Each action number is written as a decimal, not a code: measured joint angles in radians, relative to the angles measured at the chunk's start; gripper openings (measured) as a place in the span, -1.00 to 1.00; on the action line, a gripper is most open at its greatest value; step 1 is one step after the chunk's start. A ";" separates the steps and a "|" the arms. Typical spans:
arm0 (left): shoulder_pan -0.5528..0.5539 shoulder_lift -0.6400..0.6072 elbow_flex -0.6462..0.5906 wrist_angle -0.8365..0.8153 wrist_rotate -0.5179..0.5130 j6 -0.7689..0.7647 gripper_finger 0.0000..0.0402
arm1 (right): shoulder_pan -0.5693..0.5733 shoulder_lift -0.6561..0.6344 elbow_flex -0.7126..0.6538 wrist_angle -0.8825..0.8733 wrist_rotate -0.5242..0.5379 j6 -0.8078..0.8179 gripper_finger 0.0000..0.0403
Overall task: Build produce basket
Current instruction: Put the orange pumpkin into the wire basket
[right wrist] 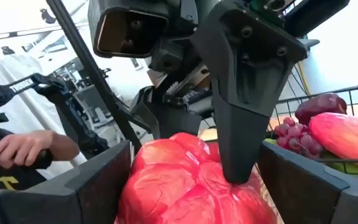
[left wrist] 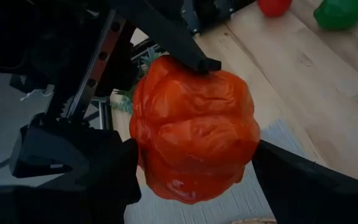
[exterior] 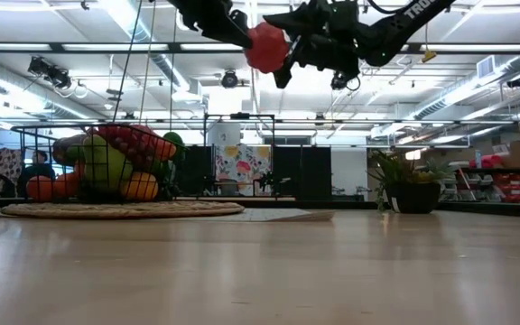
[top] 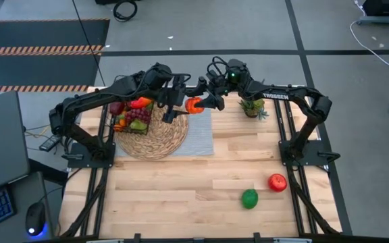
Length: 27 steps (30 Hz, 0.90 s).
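Mid-handover just right of the basket (top: 132,116): red pepper (top: 194,105) pinched by both the left gripper (top: 181,108) and right gripper (top: 206,103) — loosen right only once left grips firmly.

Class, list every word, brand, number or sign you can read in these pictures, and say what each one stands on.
"TROSSEN": white letters on the right arm, read in the high view.
"TRO": the start of the same brand on that arm in the low view; the rest is cut off.
White letters on the left arm in the right wrist view: "TROSSEN" again.
Nothing else is readable.
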 joint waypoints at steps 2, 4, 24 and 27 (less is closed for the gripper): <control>0.000 0.000 0.000 0.000 0.000 -0.002 0.56 | 0.000 0.000 0.000 0.004 0.004 0.009 0.72; 0.000 0.000 0.000 0.006 -0.005 -0.013 0.56 | 0.005 0.000 0.000 0.006 0.016 0.009 0.72; 0.002 -0.002 0.001 -0.072 -0.184 -0.050 0.23 | -0.127 0.000 -0.001 -0.059 -0.006 0.005 0.73; 0.001 -0.002 0.001 -0.090 -0.239 -0.050 0.25 | -0.162 0.000 -0.001 -0.136 -0.021 -0.024 0.73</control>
